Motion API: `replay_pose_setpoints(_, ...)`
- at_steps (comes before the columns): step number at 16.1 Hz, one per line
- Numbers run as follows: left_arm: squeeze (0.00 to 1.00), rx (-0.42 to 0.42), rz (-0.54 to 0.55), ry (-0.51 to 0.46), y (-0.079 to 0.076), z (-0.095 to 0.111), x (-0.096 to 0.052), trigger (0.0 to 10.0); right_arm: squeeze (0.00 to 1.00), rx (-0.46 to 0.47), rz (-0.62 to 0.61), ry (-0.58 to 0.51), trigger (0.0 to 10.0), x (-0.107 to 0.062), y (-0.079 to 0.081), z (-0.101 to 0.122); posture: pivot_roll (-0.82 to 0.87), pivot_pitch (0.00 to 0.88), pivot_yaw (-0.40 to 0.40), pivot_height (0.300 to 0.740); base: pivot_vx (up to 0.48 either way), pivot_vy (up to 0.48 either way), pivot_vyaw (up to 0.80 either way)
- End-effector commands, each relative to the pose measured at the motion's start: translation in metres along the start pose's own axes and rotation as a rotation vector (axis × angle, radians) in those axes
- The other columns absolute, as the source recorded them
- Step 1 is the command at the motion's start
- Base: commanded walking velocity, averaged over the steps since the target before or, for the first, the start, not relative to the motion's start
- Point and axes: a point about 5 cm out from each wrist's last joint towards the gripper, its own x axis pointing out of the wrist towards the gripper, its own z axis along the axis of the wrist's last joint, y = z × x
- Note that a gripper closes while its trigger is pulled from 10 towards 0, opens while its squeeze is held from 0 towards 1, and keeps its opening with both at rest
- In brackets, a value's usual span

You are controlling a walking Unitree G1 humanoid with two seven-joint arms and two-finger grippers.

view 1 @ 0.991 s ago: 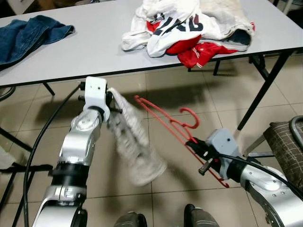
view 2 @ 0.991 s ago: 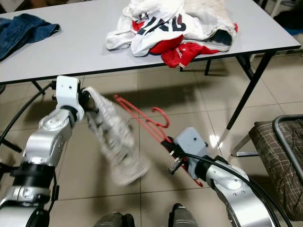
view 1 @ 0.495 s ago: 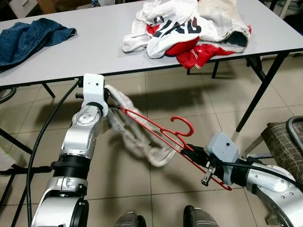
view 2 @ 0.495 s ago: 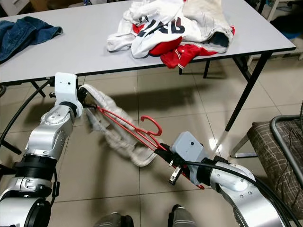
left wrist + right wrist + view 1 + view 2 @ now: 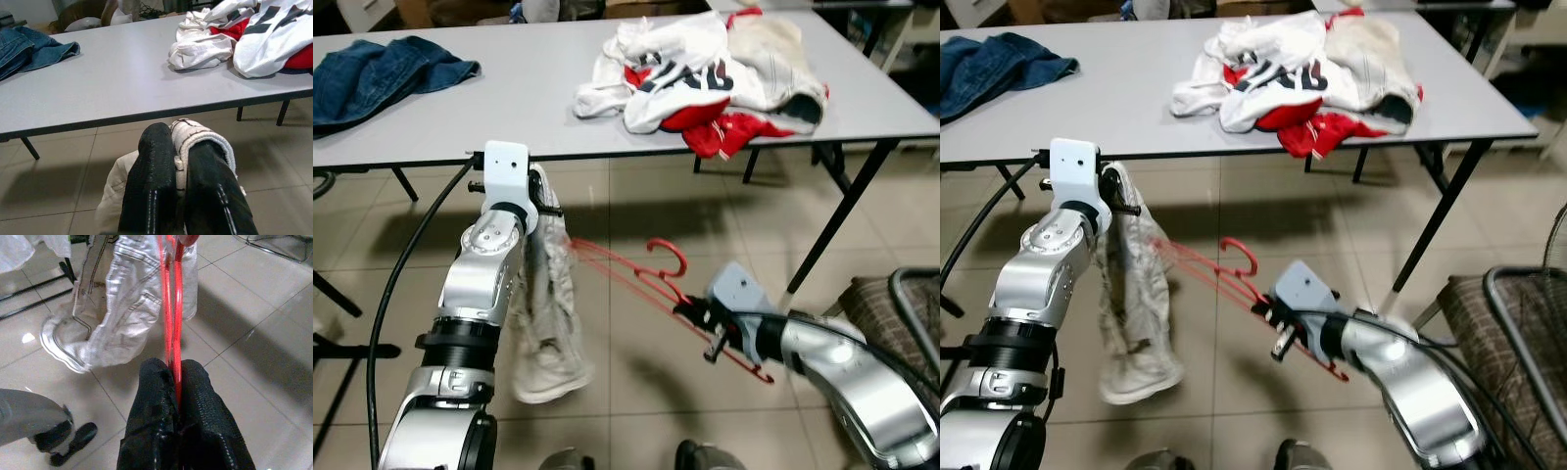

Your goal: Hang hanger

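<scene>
Left claw (image 5: 178,161) pinched tight on a fold of pale, whitish trousers (image 5: 546,323), held up higher than the grey tabletop (image 5: 509,108), in front of its front edge. Rest of the garment dangling straight down beside the left arm, hem well above the tiled floor (image 5: 636,392).

Right claw (image 5: 175,382) clamped on the red hanger (image 5: 651,284), gripping the thin wires near one lower end, at about tabletop height and right of the trousers. Hanger tilted, hook (image 5: 668,257) pointing up and roughly mid-frame, far tip reaching over to the trousers and seemingly poking into the cloth, though a bit blurry there.

Up on the tabletop: heap of white and red clothes (image 5: 705,73) toward the right, blue denim (image 5: 382,73) bunched at the left end. Black cable (image 5: 401,284) looping down along the left arm. Dark metal frame with checked fabric (image 5: 901,313) at the far right. Robot's own feet (image 5: 695,456) peeking in at the bottom.
</scene>
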Motion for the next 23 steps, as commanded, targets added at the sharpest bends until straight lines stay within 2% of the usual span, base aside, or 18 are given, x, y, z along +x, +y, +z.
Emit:
replay_pose_setpoints(1, 0.0, 0.03, 0.015, -0.048, 0.0, 0.013, 0.001, 10.0, 0.0, -0.008, 0.026, 0.028, 10.0, 0.002, 0.0, -0.002, -0.13, 0.036, 0.013, 0.74, 0.0, 0.0, 0.0)
replay_pose_setpoints(5, 0.0, 0.075, 0.032, 0.011, 0.003, 0.006, 0.005, 10.0, 0.0, -0.017, 0.087, -0.004, 10.0, -0.003, -0.004, 0.01, -0.13, 0.046, 0.009, 0.74, 0.0, 0.0, 0.0)
replay_pose_setpoints(7, 0.0, 0.114, 0.013, 0.042, -0.004, 0.003, 0.012, 10.0, 0.0, -0.053, 0.129, -0.01, 10.0, -0.009, -0.004, 0.017, -0.14, 0.055, 0.033, 0.74, 0.0, 0.0, 0.0)
replay_pose_setpoints(10, 0.0, 0.116, 0.026, 0.113, -0.008, -0.001, 0.022, 10.0, 0.0, -0.072, 0.159, 0.013, 10.0, -0.017, -0.008, 0.021, -0.14, 0.061, 0.037, 0.74, 0.0, 0.0, 0.0)
replay_pose_setpoints(11, 0.0, 0.134, 0.003, 0.195, -0.012, -0.011, 0.026, 10.0, 0.0, -0.069, 0.165, 0.057, 10.0, -0.021, -0.011, 0.018, -0.14, 0.067, 0.037, 0.74, 0.0, 0.0, 0.0)
replay_pose_setpoints(13, 0.0, 0.11, -0.024, 0.209, -0.016, -0.011, 0.027, 10.0, 0.0, -0.059, 0.153, 0.136, 10.0, -0.017, -0.013, 0.007, -0.14, 0.066, 0.041, 0.74, 0.0, 0.0, 0.0)
replay_pose_setpoints(16, 0.0, 0.06, -0.038, 0.221, -0.015, -0.002, 0.029, 10.0, 0.0, -0.008, 0.054, 0.246, 10.0, -0.01, -0.023, -0.011, -0.12, 0.067, 0.041, 0.74, 0.0, 0.0, 0.0)
replay_pose_setpoints(19, 0.0, 0.053, -0.055, 0.216, -0.015, 0.005, 0.032, 10.0, 0.0, 0.015, 0.004, 0.331, 10.0, -0.01, -0.032, -0.028, -0.12, 0.063, 0.039, 0.74, 0.0, 0.0, 0.0)
replay_pose_setpoints(20, 0.0, 0.06, -0.063, 0.218, -0.016, 0.006, 0.033, 10.0, 0.0, -0.011, -0.01, 0.364, 10.0, -0.012, -0.035, -0.032, -0.12, 0.062, 0.036, 0.74, 0.0, 0.0, 0.0)
replay_pose_setpoints(23, 0.0, 0.038, -0.085, 0.217, -0.02, 0.007, 0.033, 10.0, 0.0, 0.022, 0.003, 0.317, 10.0, -0.01, -0.035, -0.028, -0.13, 0.059, 0.032, 0.74, 0.0, 0.0, 0.0)
